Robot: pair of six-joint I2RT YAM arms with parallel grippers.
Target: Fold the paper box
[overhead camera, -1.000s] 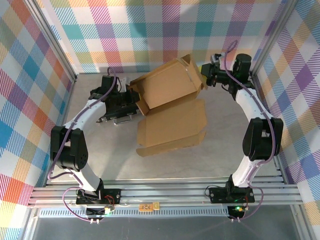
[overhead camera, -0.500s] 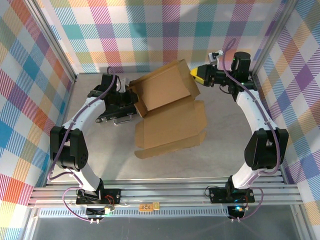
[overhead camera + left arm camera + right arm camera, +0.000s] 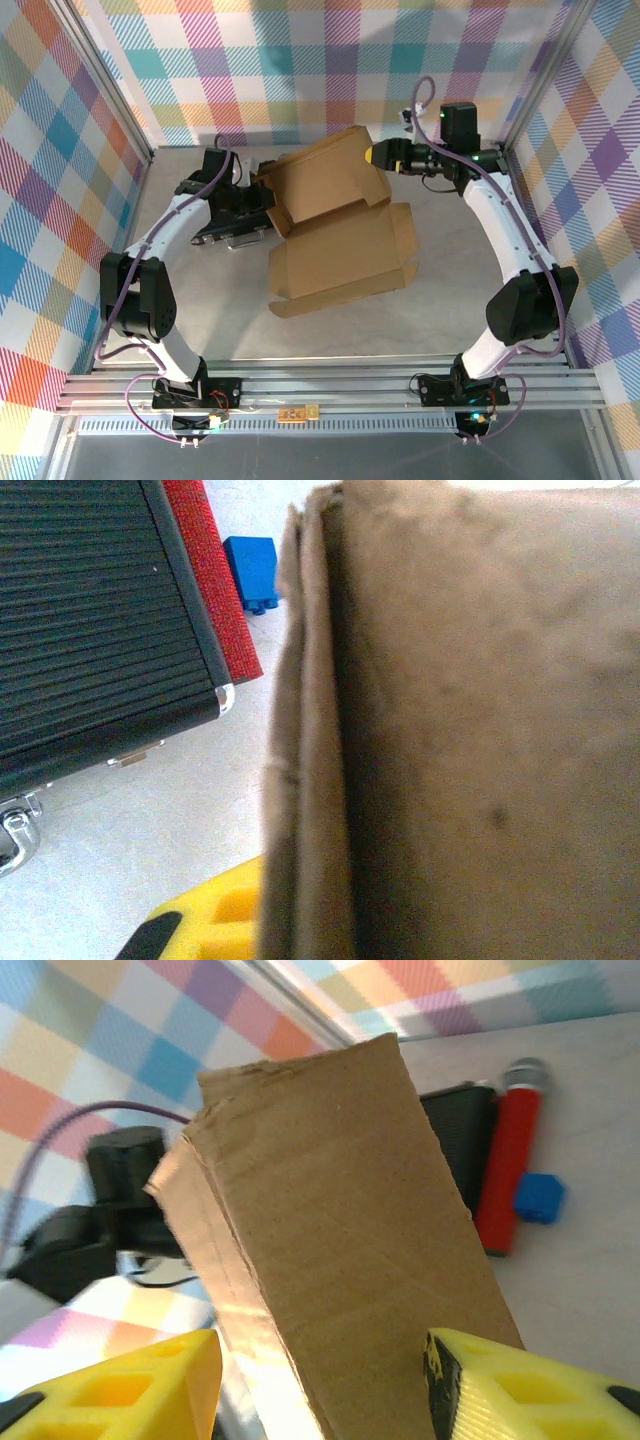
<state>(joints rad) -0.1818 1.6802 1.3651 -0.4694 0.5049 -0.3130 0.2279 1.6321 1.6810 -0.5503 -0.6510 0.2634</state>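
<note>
Because the paper box (image 3: 345, 255) is a single die-cut sheet of plain brown cardboard, I judge it light and fairly stiff across its panels but ready to hinge at every score line. It will likely slide on the counter (image 3: 450, 300) or spring open unless something braces it. It sits just beside the black case (image 3: 90, 610), to the case's right in the top view. One large panel lies flat on the counter, and the raised panel (image 3: 325, 180) stands tilted up behind it.

The left hand (image 3: 262, 203) is over the case, at the box edge nearest it. In the left wrist view one yellow finger (image 3: 205, 925) shows just beside a doubled cardboard edge, and I cannot tell whether that hand pinches the flap or only rests against it. The right hand (image 3: 379, 154) is at the corner of the raised panel farthest from the case. Its fingers (image 3: 120, 1385) are spread wide with the panel's edge running between them, and nothing is clamped.

The surface looks dry and matte, so grip should be good, yet thin edges will crease and tabs may tear if squeezed hard or pulled sideways. The best hold seems to be a pinch on a wall edge close to a fold line, not on a loose tab, with the other hand steadying the side by the case.
</note>
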